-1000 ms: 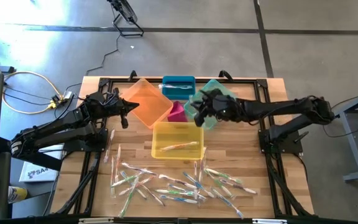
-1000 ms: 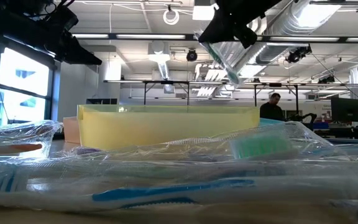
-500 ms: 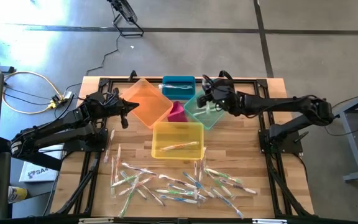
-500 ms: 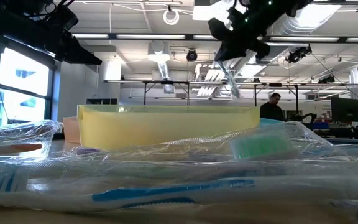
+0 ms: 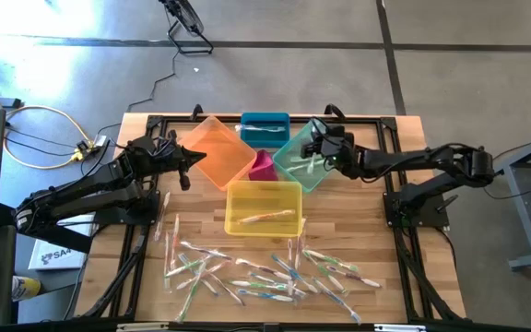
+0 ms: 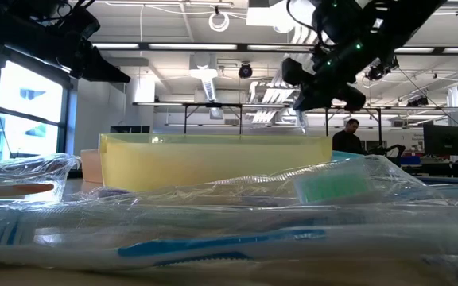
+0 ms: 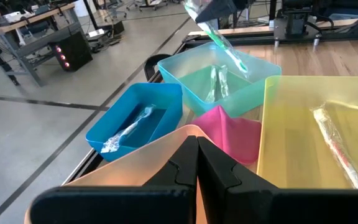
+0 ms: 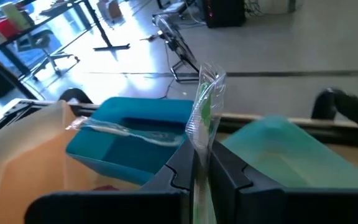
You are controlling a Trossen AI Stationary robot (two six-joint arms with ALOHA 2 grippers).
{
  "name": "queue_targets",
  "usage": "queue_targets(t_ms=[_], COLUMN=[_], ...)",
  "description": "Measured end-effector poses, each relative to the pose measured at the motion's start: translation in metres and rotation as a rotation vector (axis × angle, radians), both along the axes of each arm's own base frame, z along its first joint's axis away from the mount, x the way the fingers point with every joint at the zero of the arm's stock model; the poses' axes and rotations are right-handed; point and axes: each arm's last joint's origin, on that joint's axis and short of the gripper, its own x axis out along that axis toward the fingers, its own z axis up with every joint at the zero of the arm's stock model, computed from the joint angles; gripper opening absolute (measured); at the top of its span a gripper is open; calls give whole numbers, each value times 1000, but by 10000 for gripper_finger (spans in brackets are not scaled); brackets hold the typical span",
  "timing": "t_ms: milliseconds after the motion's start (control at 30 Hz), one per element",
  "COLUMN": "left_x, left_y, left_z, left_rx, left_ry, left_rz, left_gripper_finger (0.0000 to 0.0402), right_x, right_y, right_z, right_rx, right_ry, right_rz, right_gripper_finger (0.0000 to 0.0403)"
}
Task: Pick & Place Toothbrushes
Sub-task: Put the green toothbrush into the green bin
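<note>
Wooden slats make up the table (image 5: 376, 203), set on a grey concrete floor. At the lower left of the high view, off the table's edge, a white sheet (image 5: 52, 254) carries dark lettering that looks like "SA4", too small to be sure of.

Right of centre in the high view, the right gripper (image 5: 314, 148) hovers over the teal bin (image 5: 293, 168). Its fingers are pinched together on a wrapped green toothbrush (image 8: 204, 118), which stands up between them in the right wrist view, clear wrapper crinkled around a green head. From the left wrist view the same brush (image 7: 219, 40) hangs at a slant above the teal bin (image 7: 185, 78), where two wrapped brushes (image 7: 219, 83) already lie.

Left gripper (image 5: 184, 166) waits at the orange bin (image 5: 215, 152), upper left of the cluster, fingers pressed together on nothing.

The yellow bin (image 5: 264, 207) at the middle holds one wrapped brush (image 5: 265, 218); the blue bin (image 5: 265, 128) at the top holds another (image 7: 129, 127). A small pink bin (image 5: 263, 167) sits between them.

Across the lower middle of the high view lie the loose toothbrushes (image 5: 265, 272), a scattered heap of thin whitish handles in clear wrappers with green, blue and orange accents.
</note>
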Motion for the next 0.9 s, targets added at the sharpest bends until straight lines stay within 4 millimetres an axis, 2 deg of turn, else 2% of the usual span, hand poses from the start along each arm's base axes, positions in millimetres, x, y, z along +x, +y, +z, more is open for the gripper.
queue_targets(t_ms=[300,500,900], left_x=[0,0,0], left_y=[0,0,0], left_z=[1,1,0], left_rx=[2,1,1], left_ry=[-3,-2,-1], left_rz=[0,0,0], left_gripper_finger=[0,0,0], right_x=[-13,-16,-16], right_y=[4,5,5], right_z=[-25,-32,-32], right_rx=[86,117,108], right_ry=[-35,-43,-25], right_rz=[-54,-63,-52], right_gripper_finger=[17,19,104])
